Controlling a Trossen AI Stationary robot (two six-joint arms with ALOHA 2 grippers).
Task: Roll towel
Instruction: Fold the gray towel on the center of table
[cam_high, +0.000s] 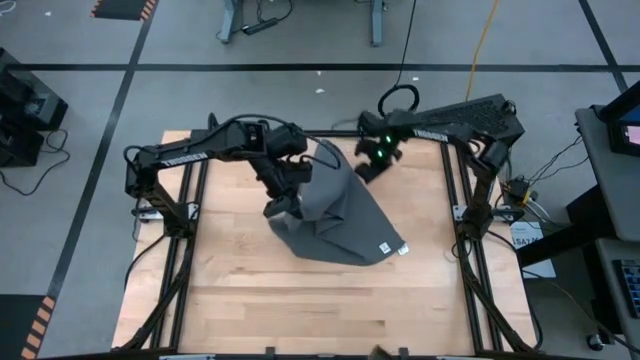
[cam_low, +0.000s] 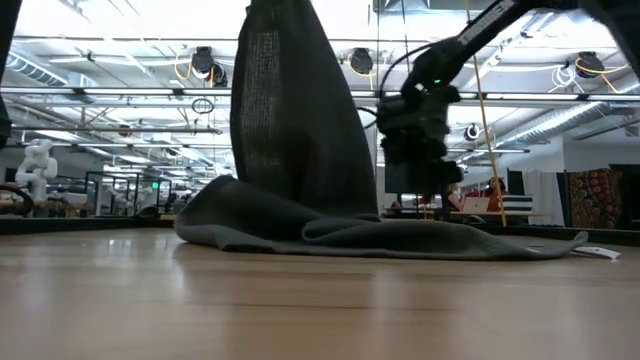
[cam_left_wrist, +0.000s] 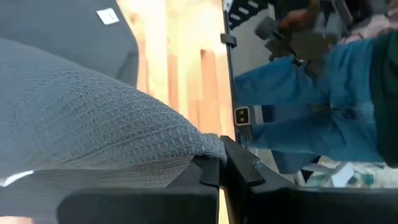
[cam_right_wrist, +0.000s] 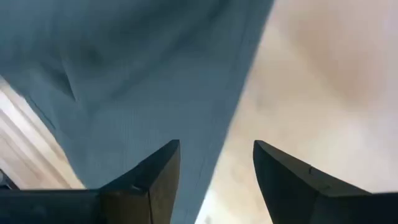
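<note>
Pale wooden boards make up the table (cam_high: 300, 300), which is framed by dark rails and set on a grey floor marked with black lines.

On the far half of the table the towel (cam_high: 335, 215) is found, a dark grey cloth partly lifted and partly spread. Its lower part lies flat on the wood, with a small white tag (cam_high: 384, 250) seen at the near right corner. From that spread part the cloth is drawn up toward the left gripper (cam_high: 283, 207), so that in the low view a tall dark column of fabric (cam_low: 295, 110) rises from the crumpled folds on the boards.

An edge of the towel is pinched by the left gripper: in the left wrist view the woven cloth (cam_left_wrist: 93, 118) is seen gathered to a point exactly where the two dark fingers (cam_left_wrist: 214, 171) meet, closed tight on it.

The right gripper (cam_high: 372, 165) is held above the far right edge of the towel, just beside the cloth. In the right wrist view its two fingers (cam_right_wrist: 158, 171) are spread wide, nothing is held between them, and the towel's edge (cam_right_wrist: 155, 81) runs down past one finger without being gripped.

A person in blue clothing (cam_left_wrist: 323, 106) is visible beyond the table in the left wrist view.
</note>
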